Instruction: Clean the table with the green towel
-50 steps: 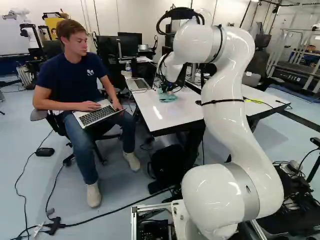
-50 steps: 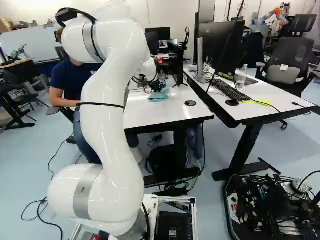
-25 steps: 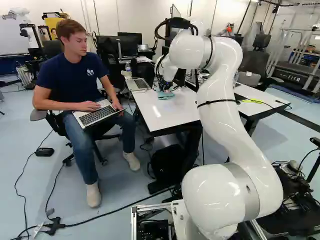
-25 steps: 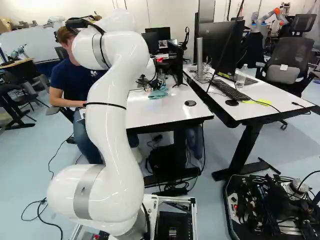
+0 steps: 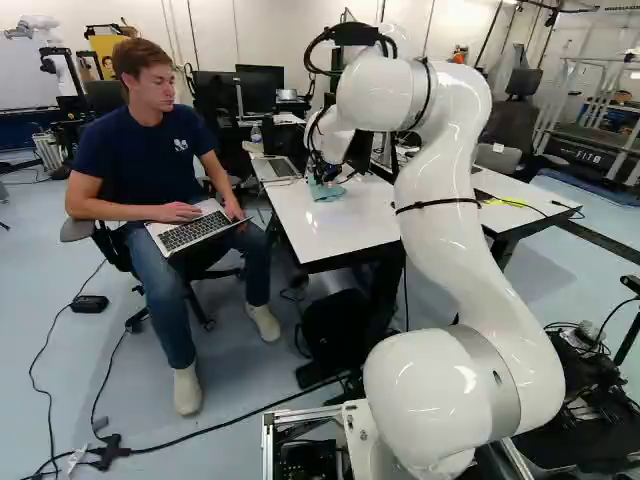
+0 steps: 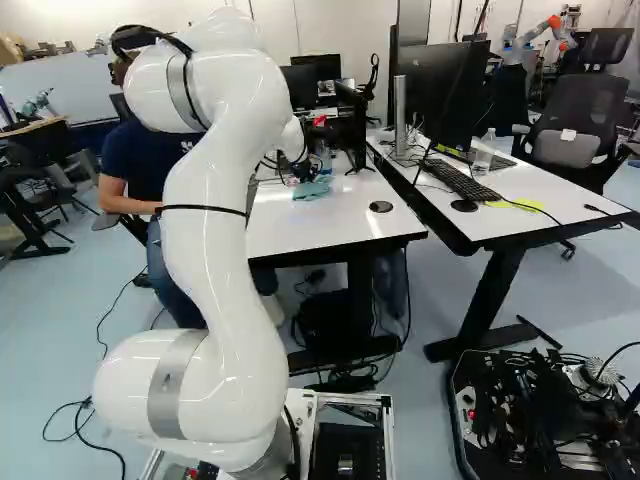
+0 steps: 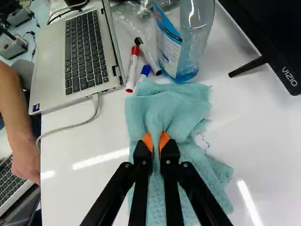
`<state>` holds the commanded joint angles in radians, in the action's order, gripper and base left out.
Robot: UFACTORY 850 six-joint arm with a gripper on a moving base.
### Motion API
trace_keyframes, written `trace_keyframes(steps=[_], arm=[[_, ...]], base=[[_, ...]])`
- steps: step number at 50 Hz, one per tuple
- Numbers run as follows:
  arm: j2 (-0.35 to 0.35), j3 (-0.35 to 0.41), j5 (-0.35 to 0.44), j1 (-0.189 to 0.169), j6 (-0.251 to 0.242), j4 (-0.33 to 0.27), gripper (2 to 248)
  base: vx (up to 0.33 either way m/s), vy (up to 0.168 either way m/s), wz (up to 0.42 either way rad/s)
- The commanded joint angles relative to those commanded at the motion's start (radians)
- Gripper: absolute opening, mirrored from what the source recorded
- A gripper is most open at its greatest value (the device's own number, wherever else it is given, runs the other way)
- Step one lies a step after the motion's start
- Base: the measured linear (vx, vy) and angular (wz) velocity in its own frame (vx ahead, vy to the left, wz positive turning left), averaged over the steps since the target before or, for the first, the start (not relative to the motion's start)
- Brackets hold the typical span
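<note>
Glossy white laminate covers the table (image 5: pixel 315 235), its slab rimmed in black, and reflected light lies across it in pale streaks. Toward its far end, between the two long edges, the green towel (image 7: pixel 164 101) lies spread in a rumpled heap, closer to teal than green (a waffle weave, by the look of its dimpled lower folds). The gripper (image 5: pixel 325 177) has its fingers closed on it, the orange pads (image 7: pixel 147 141) pinching an upright fold from both sides, while the rest of the cloth spreads over the laminate around them. Just beside the towel, speckled ink marks (image 7: pixel 205 142) stain the surface. Ahead of the gripper stands a clear plastic bottle (image 7: pixel 195 28), rounded and holding blue liquid, with a blue-and-white label; next to it lie slim cylindrical markers, one capped in red (image 7: pixel 135 52), one in blue (image 7: pixel 145 70) and one in black (image 7: pixel 148 56). Crinkled transparent film (image 7: pixel 129 21) lies behind them. An open silver laptop (image 7: pixel 54 70) sits along the left long edge in the left base view, a smooth pale cable (image 7: pixel 70 126) curving from its side. Near the opposite edge stands a flat black screen (image 7: pixel 277 33) on a tapered foot (image 7: pixel 249 66).
</note>
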<state>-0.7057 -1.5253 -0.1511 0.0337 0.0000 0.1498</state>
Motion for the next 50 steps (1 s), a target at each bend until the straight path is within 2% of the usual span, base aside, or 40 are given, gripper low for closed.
trace_keyframes(steps=[24,38,50], arm=[[0.076,0.108,0.000,-0.034,0.000,0.000,36],[0.079,0.111,0.000,-0.068,0.000,0.000,36],[0.051,0.072,0.000,-0.092,0.000,0.000,36]], base=[[0.000,0.000,0.000],[0.000,0.000,0.000],[0.000,0.000,0.000]])
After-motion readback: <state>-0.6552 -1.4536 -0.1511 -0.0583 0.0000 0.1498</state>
